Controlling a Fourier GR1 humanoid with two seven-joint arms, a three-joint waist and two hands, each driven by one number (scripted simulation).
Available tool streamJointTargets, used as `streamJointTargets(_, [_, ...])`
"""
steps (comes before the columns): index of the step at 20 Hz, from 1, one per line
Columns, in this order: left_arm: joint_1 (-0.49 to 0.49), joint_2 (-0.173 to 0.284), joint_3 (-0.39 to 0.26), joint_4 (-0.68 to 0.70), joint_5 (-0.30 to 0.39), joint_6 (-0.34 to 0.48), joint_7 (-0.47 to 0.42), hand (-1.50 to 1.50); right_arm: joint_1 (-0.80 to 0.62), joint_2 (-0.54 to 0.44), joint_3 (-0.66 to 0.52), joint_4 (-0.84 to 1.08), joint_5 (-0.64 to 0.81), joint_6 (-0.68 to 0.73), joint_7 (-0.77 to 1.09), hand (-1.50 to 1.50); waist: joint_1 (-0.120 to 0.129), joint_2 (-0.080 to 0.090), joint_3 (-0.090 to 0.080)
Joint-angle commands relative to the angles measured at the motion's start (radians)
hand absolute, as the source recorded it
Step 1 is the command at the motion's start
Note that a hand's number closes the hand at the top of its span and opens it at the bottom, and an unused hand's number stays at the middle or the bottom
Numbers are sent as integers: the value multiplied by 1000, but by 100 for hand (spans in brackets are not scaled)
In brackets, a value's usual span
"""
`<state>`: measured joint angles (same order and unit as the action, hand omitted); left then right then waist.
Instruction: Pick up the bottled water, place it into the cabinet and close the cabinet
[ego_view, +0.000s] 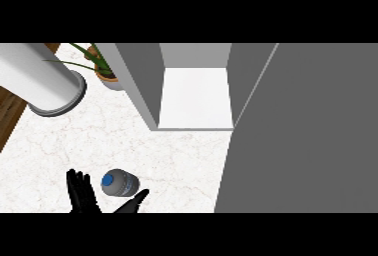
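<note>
Bottled water (119, 183) upright on marble worktop (162, 155). One robot hand (83, 194), seemingly the left, spread wide around it, apparently not touching. Cabinet (196, 95) open.

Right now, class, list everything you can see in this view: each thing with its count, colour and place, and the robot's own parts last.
Bottled water: one, grey with blue cap, seen from above, lower left of the counter.
Cabinet: one, grey walls, white inside, open, top centre.
Cabinet door: one, grey, swung open at right.
Potted plant: one, green leaves, upper left.
White cylinder: one, white with grey rim, top left.
Counter: one, white marble.
Left hand: one, black, open, fingers left of the bottle and thumb right of it.
</note>
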<state>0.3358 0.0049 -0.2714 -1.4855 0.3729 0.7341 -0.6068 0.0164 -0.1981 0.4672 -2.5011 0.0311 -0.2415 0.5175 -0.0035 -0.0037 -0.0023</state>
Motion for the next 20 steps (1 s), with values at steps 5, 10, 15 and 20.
streamJointTargets(5, [-82, -5, 59, 298, 152, -143, -223, -150, 38, -19, 26, -153, 74, -25, 75, -150, -4, 1, 1])
streamJointTargets(10, [-180, -5, 99, 349, 191, -163, -236, -150, -23, -23, 55, -168, 109, -47, 136, -150, -6, 1, 1])
streamJointTargets(15, [-194, -5, 107, 405, 271, -253, -311, -150, -65, -33, -6, -150, 72, -61, 154, -150, -2, 2, 1])
streamJointTargets(20, [-207, -5, 129, 477, 277, -313, -357, -150, -49, -60, -75, -163, 2, -39, 127, -150, -1, 3, 2])
